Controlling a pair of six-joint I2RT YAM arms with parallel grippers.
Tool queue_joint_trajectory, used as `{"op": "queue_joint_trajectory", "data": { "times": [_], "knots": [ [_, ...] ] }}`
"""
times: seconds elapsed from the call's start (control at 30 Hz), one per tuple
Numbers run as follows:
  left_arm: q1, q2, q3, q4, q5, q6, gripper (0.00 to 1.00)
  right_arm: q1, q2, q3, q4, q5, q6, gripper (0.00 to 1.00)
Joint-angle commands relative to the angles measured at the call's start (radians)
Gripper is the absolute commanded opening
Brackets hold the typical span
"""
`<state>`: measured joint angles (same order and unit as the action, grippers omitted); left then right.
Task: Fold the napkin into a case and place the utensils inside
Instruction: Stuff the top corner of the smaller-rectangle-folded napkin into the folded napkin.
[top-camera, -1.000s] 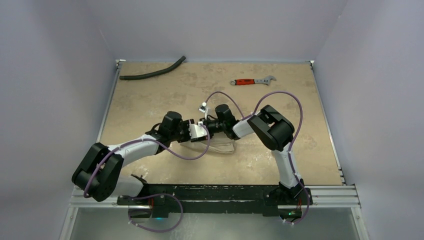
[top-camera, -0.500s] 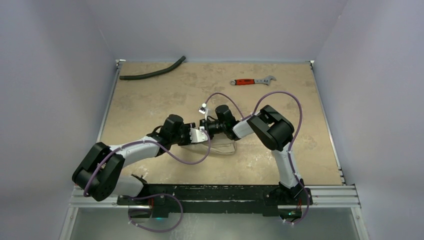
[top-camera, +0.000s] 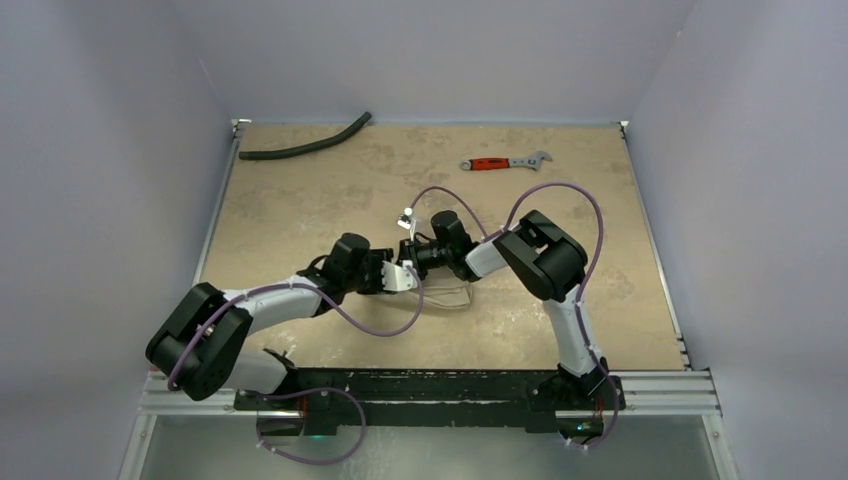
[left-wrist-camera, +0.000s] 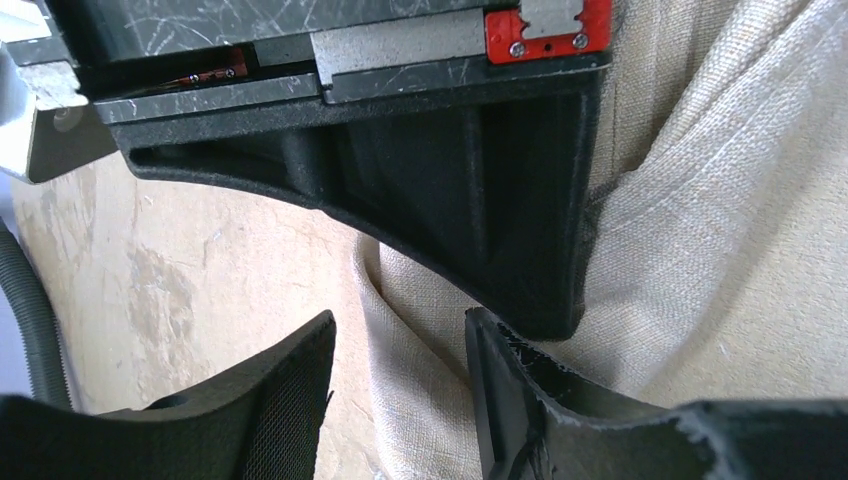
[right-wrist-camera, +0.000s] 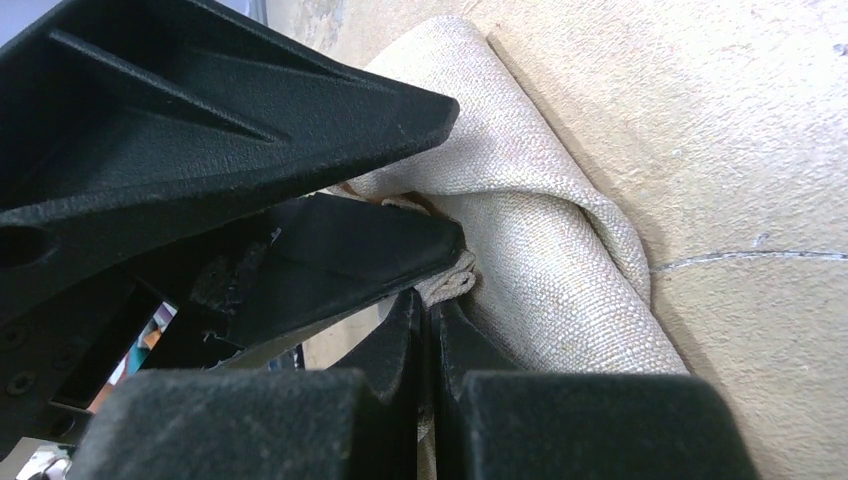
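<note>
The beige napkin (top-camera: 447, 295) lies bunched on the table under both grippers. In the right wrist view it is a rolled fold (right-wrist-camera: 545, 250), and my right gripper (right-wrist-camera: 428, 312) is shut on its hemmed edge. In the left wrist view my left gripper (left-wrist-camera: 398, 395) is open, its jaws set either side of a raised fold of the napkin (left-wrist-camera: 700, 250), close against the right gripper's black finger (left-wrist-camera: 450, 200). From above, the left gripper (top-camera: 404, 279) and right gripper (top-camera: 409, 252) meet at the napkin's left end. The gold utensils are out of view.
A curved black hose (top-camera: 305, 145) lies at the far left of the table, and also shows in the left wrist view (left-wrist-camera: 30, 320). A red-handled wrench (top-camera: 505, 162) lies at the far right. Grey walls enclose the tan table (top-camera: 300, 210).
My left gripper has moved a little nearer and to the right, down onto the napkin's left end. The right arm has stayed almost still, holding the cloth.
</note>
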<state>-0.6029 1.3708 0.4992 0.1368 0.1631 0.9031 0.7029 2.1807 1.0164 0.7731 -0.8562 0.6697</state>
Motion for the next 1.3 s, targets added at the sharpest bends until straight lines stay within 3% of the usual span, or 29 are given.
{"op": "queue_joint_trajectory", "data": {
  "times": [0.0,0.3,0.37,0.53,0.7,0.83,0.97,1.03,1.1,1.27],
  "knots": [
    [-0.031,0.010,0.005,-0.034,0.016,-0.006,0.50,0.016,0.059,-0.047,-0.164,0.043,-0.041,0.00],
    [-0.028,-0.021,0.080,-0.117,-0.059,-0.160,0.29,0.016,0.063,-0.014,-0.211,0.062,-0.060,0.00],
    [-0.028,-0.025,0.079,-0.127,-0.056,-0.214,0.30,0.016,0.059,-0.005,-0.230,0.067,-0.069,0.00],
    [-0.027,-0.027,0.097,-0.196,-0.095,-0.356,0.44,0.017,0.045,0.004,-0.268,0.090,-0.086,0.00],
    [-0.025,-0.029,0.078,-0.152,-0.147,-0.386,0.49,0.017,0.040,-0.002,-0.250,0.104,-0.075,0.00],
    [-0.025,-0.016,0.060,-0.097,-0.131,-0.395,0.38,0.017,0.032,-0.006,-0.259,0.108,-0.077,0.00],
    [-0.024,-0.009,0.043,-0.068,-0.153,-0.412,0.33,0.016,0.024,-0.004,-0.269,0.114,-0.081,0.00],
    [-0.020,-0.009,0.043,-0.060,-0.157,-0.416,0.21,0.017,0.022,-0.002,-0.276,0.115,-0.085,0.00],
    [-0.014,-0.009,0.043,-0.049,-0.158,-0.419,0.00,0.017,0.018,0.001,-0.288,0.115,-0.090,0.00],
    [-0.012,-0.021,0.064,-0.033,-0.154,-0.424,0.00,0.017,0.007,0.013,-0.331,0.118,-0.107,0.00]
  ]
}}
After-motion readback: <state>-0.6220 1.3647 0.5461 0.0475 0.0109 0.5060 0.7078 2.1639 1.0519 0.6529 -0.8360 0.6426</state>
